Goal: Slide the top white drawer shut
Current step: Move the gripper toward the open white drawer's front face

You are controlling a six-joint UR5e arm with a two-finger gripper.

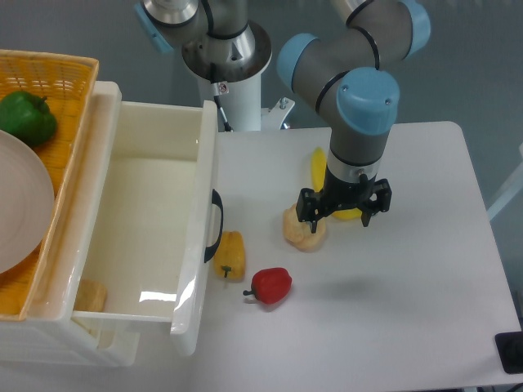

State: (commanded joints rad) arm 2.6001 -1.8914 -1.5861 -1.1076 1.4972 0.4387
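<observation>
One white table (pixel 409 327) carries the scene. The top white drawer (pixel 155 237) stands pulled fully out over the table's left edge, its black curved handle (pixel 216 224) facing right, a small tan item in its front left corner. A wicker basket (pixel 49 90) with a plate (pixel 20 212) and green pepper (pixel 26 116) sits atop the cabinet. The gripper (pixel 343 211) hangs near the table's middle, fingers spread apart and grasping nothing, above a bread roll (pixel 302 233) and a yellow banana (pixel 320 167). A yellow pepper (pixel 230 255) and red pepper (pixel 271 285) lie just beside the drawer front.
</observation>
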